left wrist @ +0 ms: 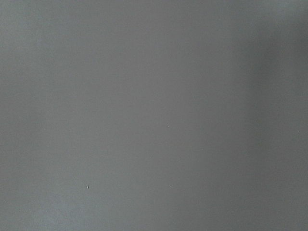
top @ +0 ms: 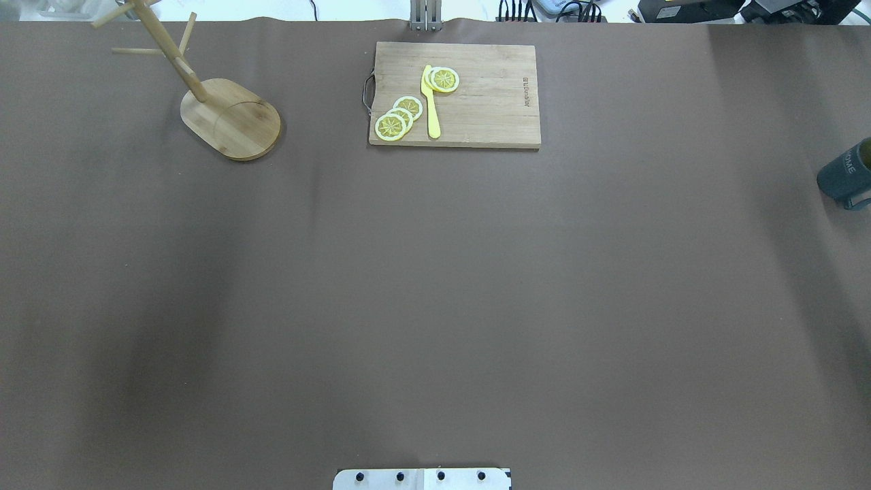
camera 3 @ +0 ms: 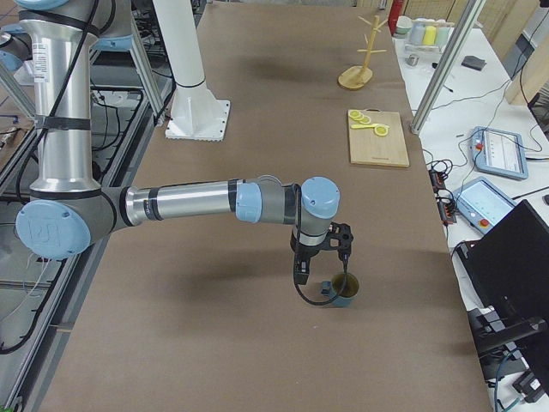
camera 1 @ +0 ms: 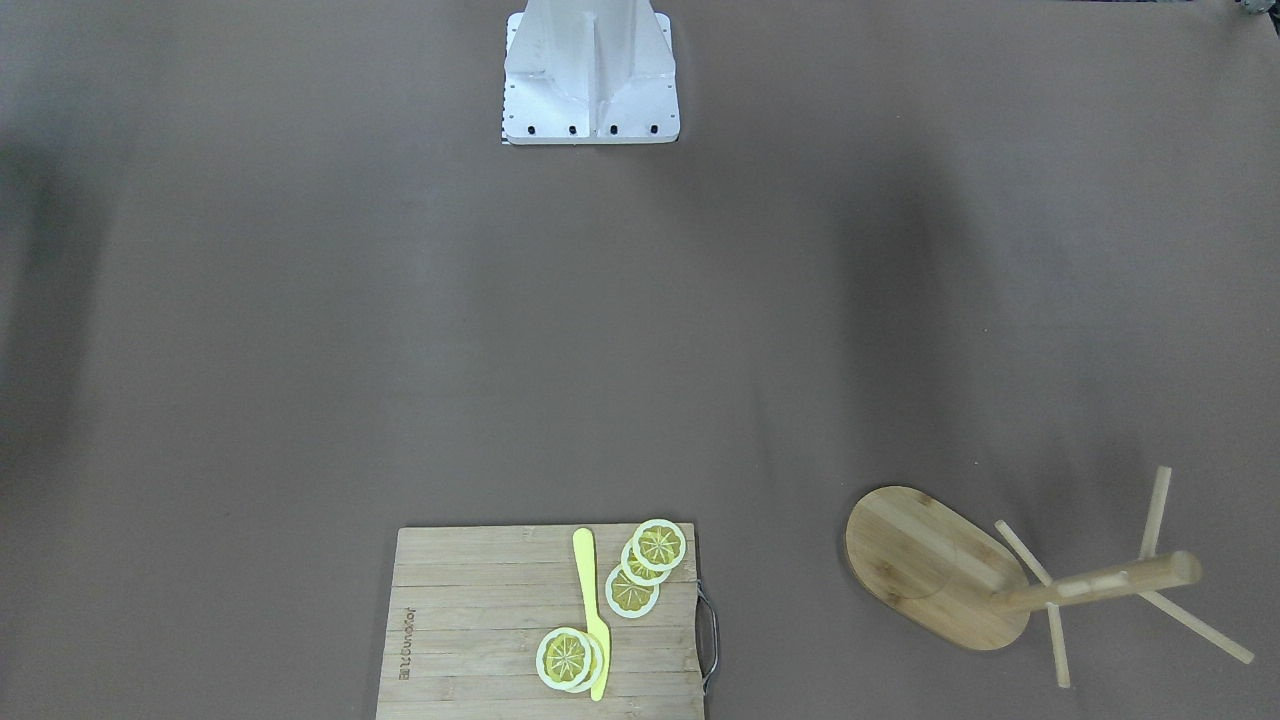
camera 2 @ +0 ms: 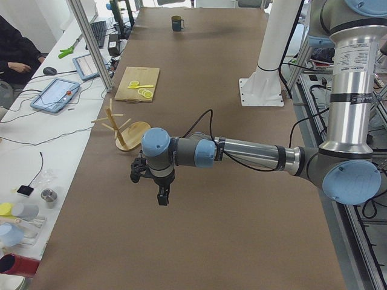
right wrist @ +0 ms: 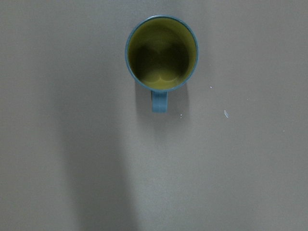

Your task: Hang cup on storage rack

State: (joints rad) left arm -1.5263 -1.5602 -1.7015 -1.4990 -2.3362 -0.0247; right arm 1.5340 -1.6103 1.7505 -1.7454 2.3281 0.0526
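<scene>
cup [top: 842, 175] — white "HOME", cutting board [top: 483, 112] — brand illegible

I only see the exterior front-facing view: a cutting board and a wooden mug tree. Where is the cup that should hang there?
Observer: The cup stands upright at the end of the table on the robot's right, far from the storage rack.
Visitor: Is an arm near it?
Observer: The right end effector hangs above it.
Visitor: Anything inside?
Observer: No; the right wrist view shows it empty, yellow inside.
</scene>
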